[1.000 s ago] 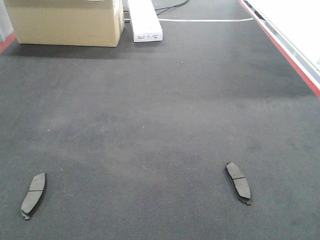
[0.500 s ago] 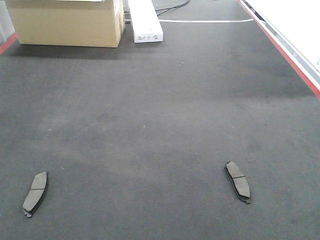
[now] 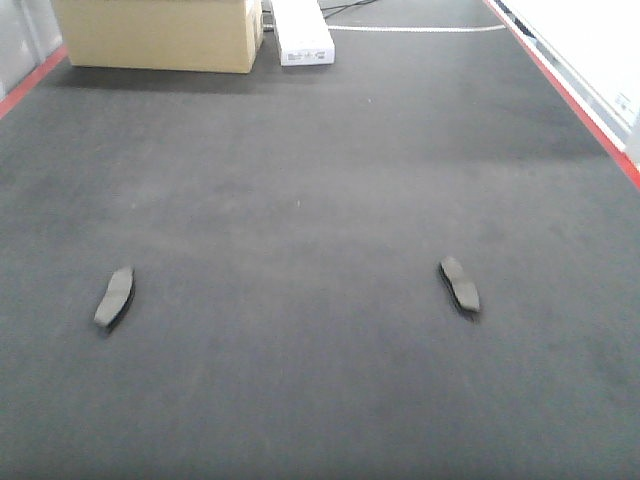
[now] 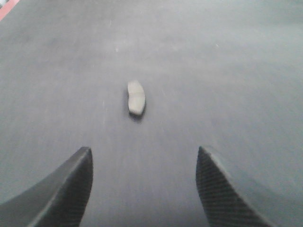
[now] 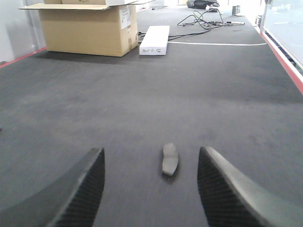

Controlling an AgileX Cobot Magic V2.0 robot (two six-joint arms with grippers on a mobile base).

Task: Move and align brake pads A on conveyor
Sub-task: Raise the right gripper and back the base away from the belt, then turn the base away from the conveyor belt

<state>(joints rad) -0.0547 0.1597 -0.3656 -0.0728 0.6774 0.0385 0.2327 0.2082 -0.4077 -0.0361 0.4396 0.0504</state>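
Judging by how things lay, we were backing away from the belt: no pad was gripped and none was lined up. The left pad [image 3: 115, 297] and the right pad [image 3: 460, 284] lay flat on the conveyor belt [image 3: 300, 200], well apart and slanted in opposite directions. We saw only these two; any others were out of view.

The left end effector [image 4: 144, 150] hovered with its fingers spread wide and nothing between them, the left pad ahead of it on the belt. The right end effector [image 5: 151, 150] was likewise spread and empty, with the right pad just ahead and a little off centre. Both pads were being left where they lay.

For room, we found bare belt on every side of both pads and a broad stretch between them. The red edge strip [image 3: 590, 110] ran along the right side, not close to the right pad. The cardboard box [image 3: 160, 35] and the white box [image 3: 303, 35] stood at the far end, well away.
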